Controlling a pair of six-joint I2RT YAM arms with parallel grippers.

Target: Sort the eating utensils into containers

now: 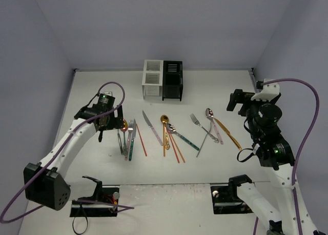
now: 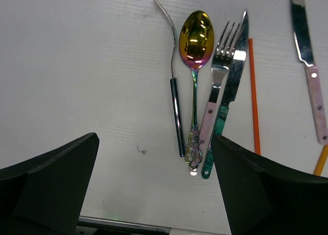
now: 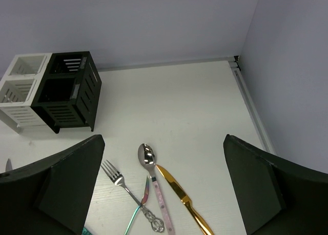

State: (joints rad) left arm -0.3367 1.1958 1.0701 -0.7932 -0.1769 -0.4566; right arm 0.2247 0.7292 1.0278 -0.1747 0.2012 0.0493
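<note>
Several utensils lie in a row across the table middle. My left gripper is open and empty, hovering over an iridescent gold spoon, a pink-handled fork, a teal-handled knife, a dark-handled utensil and an orange chopstick. My right gripper is open and empty, raised above a pink-handled spoon, a gold knife and a silver fork. The white caddy and black caddy stand joined at the back; both also show in the right wrist view, white and black.
A pink-handled knife lies right of the chopstick. Grey walls close the table on three sides, with a rail along the right edge. Black base mounts sit at the near edge.
</note>
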